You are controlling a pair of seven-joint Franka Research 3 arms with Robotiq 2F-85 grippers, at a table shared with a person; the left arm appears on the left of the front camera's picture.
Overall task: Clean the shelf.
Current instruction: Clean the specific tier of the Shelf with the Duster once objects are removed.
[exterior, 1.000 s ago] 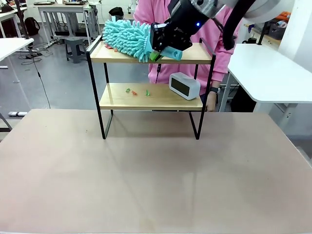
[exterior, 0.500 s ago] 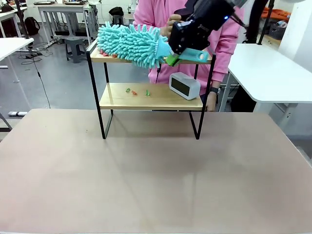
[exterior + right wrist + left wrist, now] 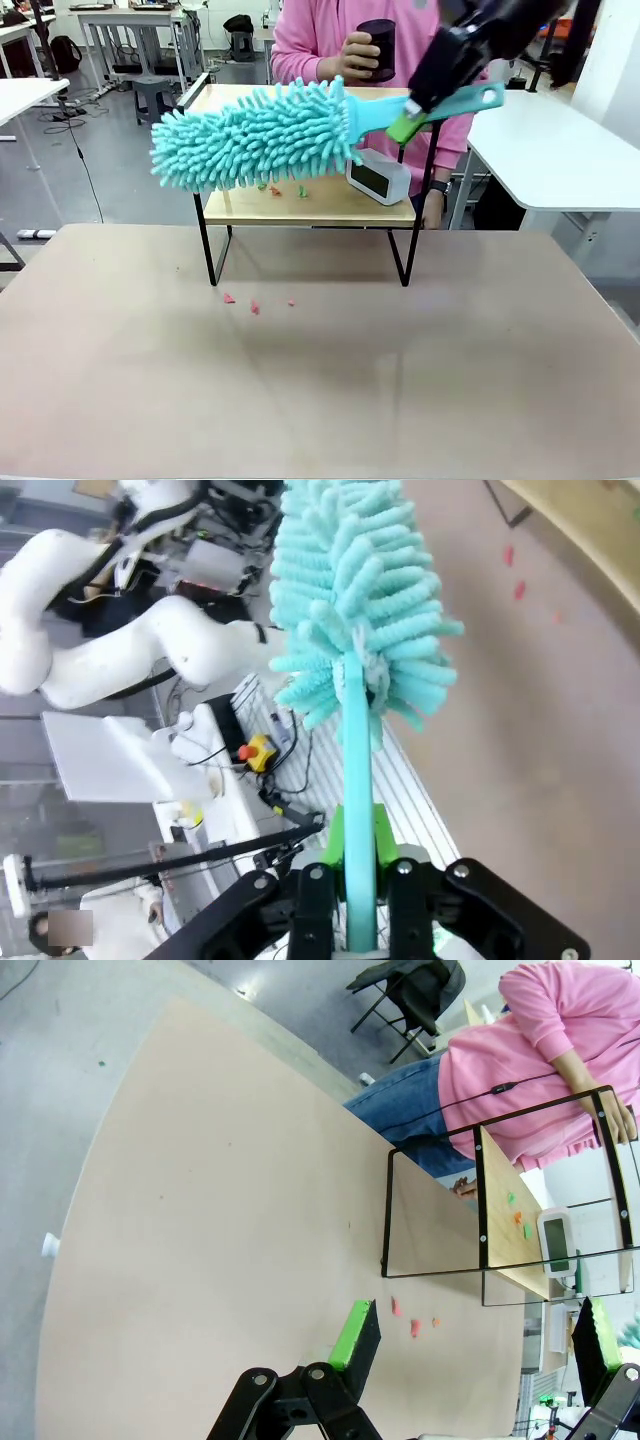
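We are clamping the duster (image 3: 255, 135) by its handle in the right gripper (image 3: 415, 115), its long head stretching left across the front of the shelf (image 3: 330, 205), which is standing far-centre on the table (image 3: 320, 380). Scraps (image 3: 285, 189) are lying just behind. The left gripper (image 3: 476, 1340) is gaping wide.

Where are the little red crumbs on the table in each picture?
Front view: red crumbs left of middle, on the table before the shelf's left leg.
Left wrist view: low, right of middle, by the shelf's foot.
Right wrist view: top right, near the shelf board.
Shared landmark: the shelf.
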